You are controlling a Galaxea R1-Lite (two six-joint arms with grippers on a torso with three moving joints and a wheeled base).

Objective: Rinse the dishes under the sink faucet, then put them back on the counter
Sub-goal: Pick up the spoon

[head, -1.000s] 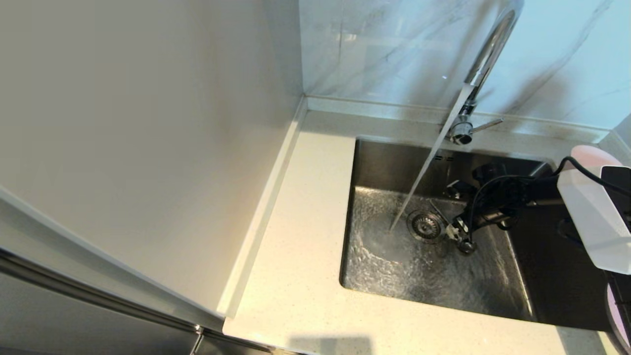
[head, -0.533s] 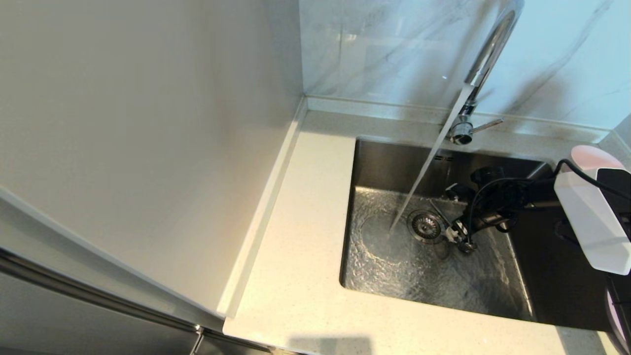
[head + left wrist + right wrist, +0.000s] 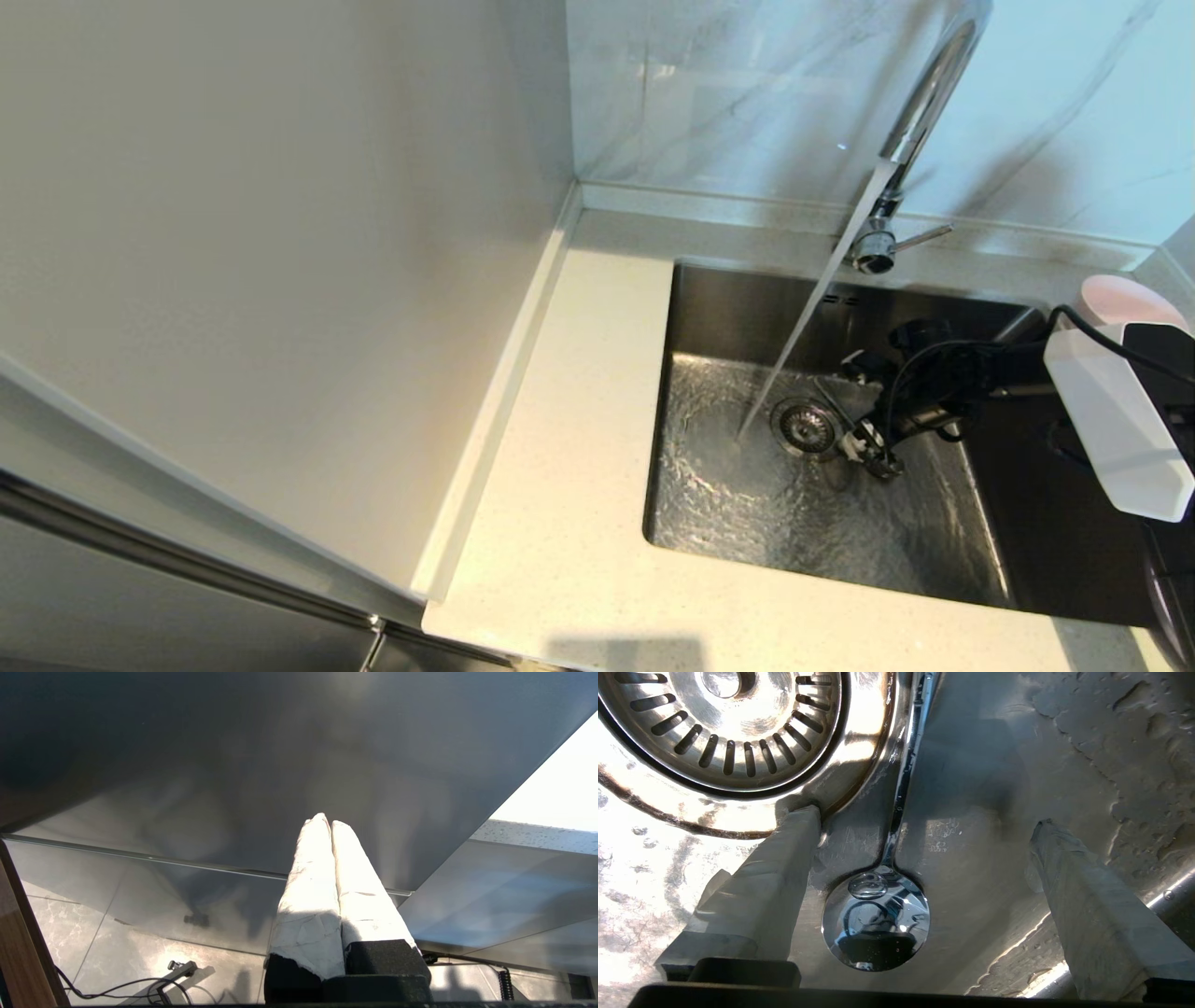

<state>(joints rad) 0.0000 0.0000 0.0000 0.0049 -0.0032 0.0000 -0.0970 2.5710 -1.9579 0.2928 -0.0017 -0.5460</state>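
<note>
The silver spoon (image 3: 876,921) lies flat on the wet floor of the sink (image 3: 747,308). Its handle (image 3: 829,396) runs past the round drain strainer (image 3: 805,427). My right gripper (image 3: 920,817) is low in the basin and open, one finger on each side of the spoon, not touching it. In the head view the right gripper (image 3: 868,455) is just right of the strainer. Water pours from the chrome faucet (image 3: 920,103) onto the sink floor left of the drain. The pink bowl (image 3: 1120,297) stands on the counter at the back right. My left gripper (image 3: 327,821) is shut and empty, parked in front of the tall panel.
The cream counter (image 3: 579,467) spreads left of and in front of the sink. A tall pale panel (image 3: 280,233) walls off the left side. The faucet's side lever (image 3: 922,237) points right, and the marble wall (image 3: 747,93) rises behind.
My right arm has barely moved. The spoon has stayed on the sink floor and the water keeps running.
</note>
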